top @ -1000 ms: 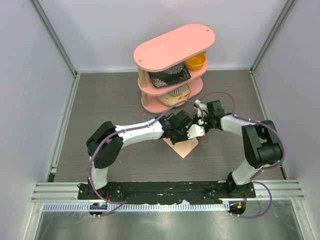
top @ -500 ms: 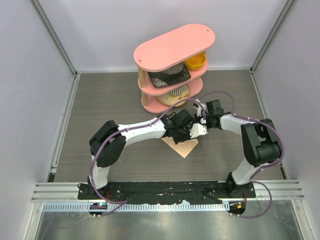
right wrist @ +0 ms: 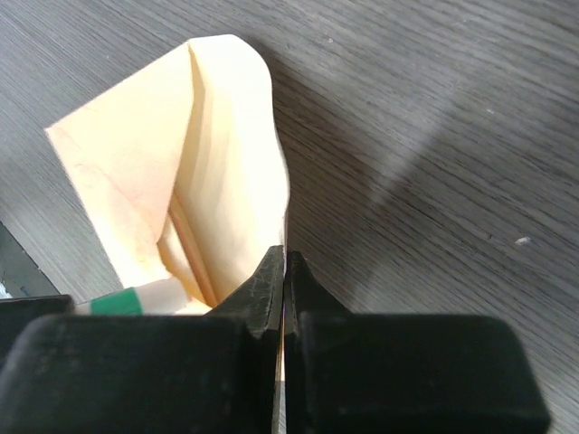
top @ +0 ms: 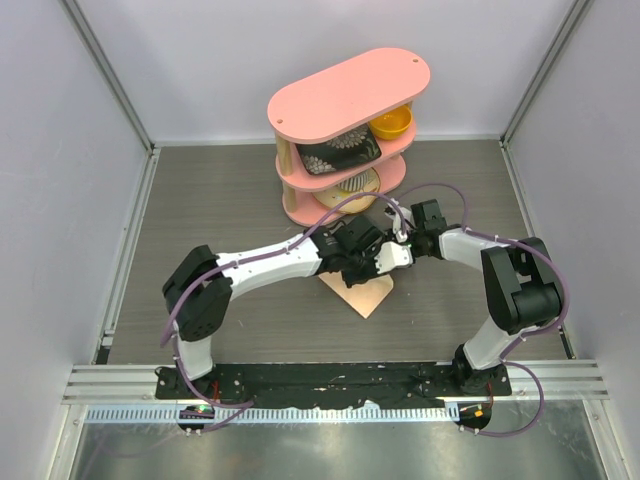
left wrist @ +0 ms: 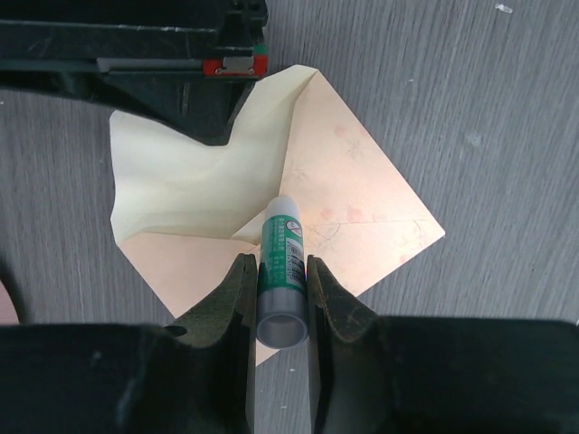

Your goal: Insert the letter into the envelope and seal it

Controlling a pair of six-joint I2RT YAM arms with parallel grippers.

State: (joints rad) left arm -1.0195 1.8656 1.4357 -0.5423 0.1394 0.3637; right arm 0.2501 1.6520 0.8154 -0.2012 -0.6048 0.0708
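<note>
The slightly rumpled pale cream-yellow paper in the open upper-left part of the peach-tan envelope (left wrist: 353, 181) is its own inner face and open flap. I see no letter there. The right claw (right wrist: 284, 262) has its jaws together, pinching the thin edge of that raised flap. The left claw (left wrist: 280, 267) is clamped on a green-and-white glue stick (left wrist: 282, 244), whose white tip points at the envelope's middle. The envelope lies on the grey wood-grain surface (left wrist: 507, 136), near a pink tiered shelf (top: 350, 90).
</note>
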